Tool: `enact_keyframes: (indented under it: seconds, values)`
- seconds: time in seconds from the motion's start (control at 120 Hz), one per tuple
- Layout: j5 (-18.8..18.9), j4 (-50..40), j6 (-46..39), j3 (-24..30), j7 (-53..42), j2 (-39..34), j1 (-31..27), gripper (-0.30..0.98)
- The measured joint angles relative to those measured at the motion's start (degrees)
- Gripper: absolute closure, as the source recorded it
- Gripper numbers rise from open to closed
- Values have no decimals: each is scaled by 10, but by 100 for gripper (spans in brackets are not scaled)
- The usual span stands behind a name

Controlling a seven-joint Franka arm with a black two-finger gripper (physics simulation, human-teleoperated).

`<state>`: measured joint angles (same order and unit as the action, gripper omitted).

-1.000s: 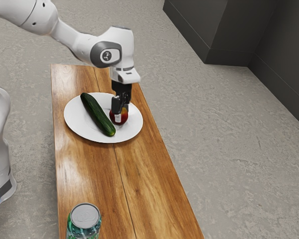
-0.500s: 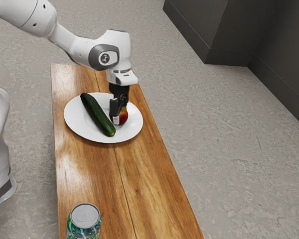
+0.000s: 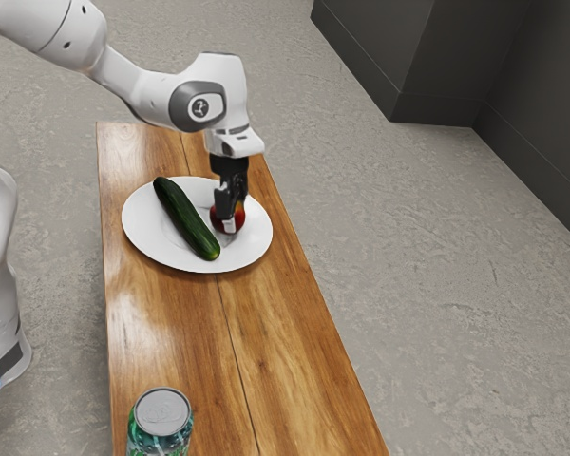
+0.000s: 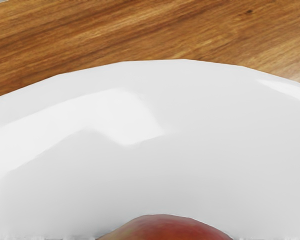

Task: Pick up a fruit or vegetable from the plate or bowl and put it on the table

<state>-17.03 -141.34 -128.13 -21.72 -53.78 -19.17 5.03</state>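
Apple [image 3: 237, 224] is at my jaws within the outline of the plate [image 3: 150, 243], upper left of the exterior view; reach looks done, can't tell if they're spread or pinching it, carry and set-down on worktop [image 3: 285, 342] remain.

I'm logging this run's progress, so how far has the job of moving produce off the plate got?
Reaching looks done: the black gripper is down at the round red fruit. In hand: the grasp, though I can't tell if it is secure. Left: carrying the fruit clear of the round white plate and onto the wooden table.
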Motion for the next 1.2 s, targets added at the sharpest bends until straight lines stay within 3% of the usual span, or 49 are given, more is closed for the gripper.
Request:
enact_keyframes:
  seconds: [0.183, 0.3, 0.45, 0.733, 0.933, 1.15, 1.2]
  values:
    - [-1, 0, -8, 13, 2, -17, -10, 27]
    - [-1, 5, -13, 74, 4, -39, -50, 27]
    - [-3, 47, -18, 152, 13, -22, -53, 27]
    - [-17, 135, -23, 174, 41, 73, 47, 27]
    - [-26, 131, -27, 174, 78, 77, 120, 27]
    - [-34, 131, -29, 175, 117, 81, 144, 26]
    - [-36, 131, -28, 175, 124, 81, 151, 19]
